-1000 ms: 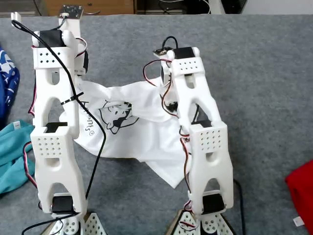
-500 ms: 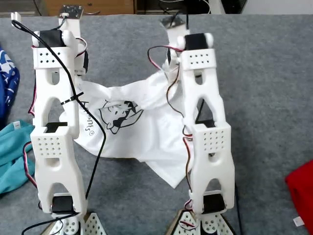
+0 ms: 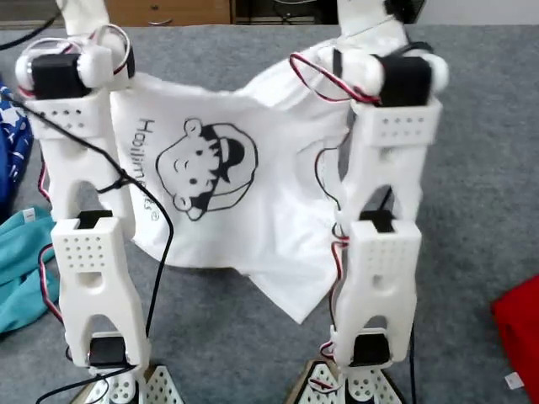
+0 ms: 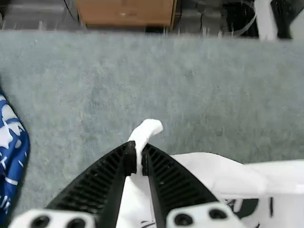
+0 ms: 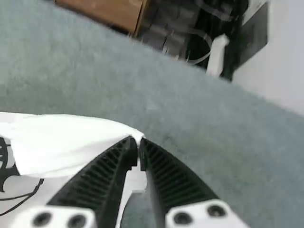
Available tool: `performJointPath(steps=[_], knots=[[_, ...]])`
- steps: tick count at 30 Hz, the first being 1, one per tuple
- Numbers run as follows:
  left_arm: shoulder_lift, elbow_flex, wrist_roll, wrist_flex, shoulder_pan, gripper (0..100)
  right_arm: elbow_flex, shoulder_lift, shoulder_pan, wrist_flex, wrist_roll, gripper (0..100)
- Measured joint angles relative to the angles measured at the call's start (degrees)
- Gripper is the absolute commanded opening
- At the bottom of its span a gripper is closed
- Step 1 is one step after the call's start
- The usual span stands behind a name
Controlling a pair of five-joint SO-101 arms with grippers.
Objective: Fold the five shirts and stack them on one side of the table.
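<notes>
A white shirt [image 3: 244,194] with a black cartoon print hangs stretched between my two arms, its far edge lifted and its lower hem still resting on the grey table [image 3: 472,168]. In the left wrist view my left gripper [image 4: 136,151] is shut on a bunched corner of the white shirt [image 4: 213,171]. My right gripper [image 5: 138,143] is shut on the other top corner of the white shirt [image 5: 61,142]. Both grippers are high over the far part of the table.
A teal shirt [image 3: 18,269] lies at the table's left edge, with a blue patterned shirt [image 3: 12,139] beyond it, the latter also seen as the blue shirt [image 4: 10,156]. A red shirt [image 3: 518,328] sits at the near right. Wooden furniture stands behind the table.
Both arms have risen, lifting the shirt's far edge off the table and pulling it taut. The print now faces the camera, spread out rather than crumpled.
</notes>
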Motion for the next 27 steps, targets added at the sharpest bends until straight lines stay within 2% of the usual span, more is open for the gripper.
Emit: performJointPath(steps=[4, 13, 21, 27], knots=[[-2.73, -0.18, 0.09, 0.09, 0.00, 2, -0.53, -7.38, 0.09, 0.00, 0.35, 0.4], [-18.81, 9.14, 0.09, 0.09, -1.41, 2, -0.53, -19.08, 2.81, 0.35, 0.35, 0.4], [-41.58, 21.19, 0.18, 0.09, 0.53, 2, -0.62, -34.64, 6.95, 0.62, 0.35, 0.4], [-61.71, 32.18, 0.18, 0.09, 0.53, 2, -1.49, -46.77, 10.81, 0.53, 3.96, 0.4]])
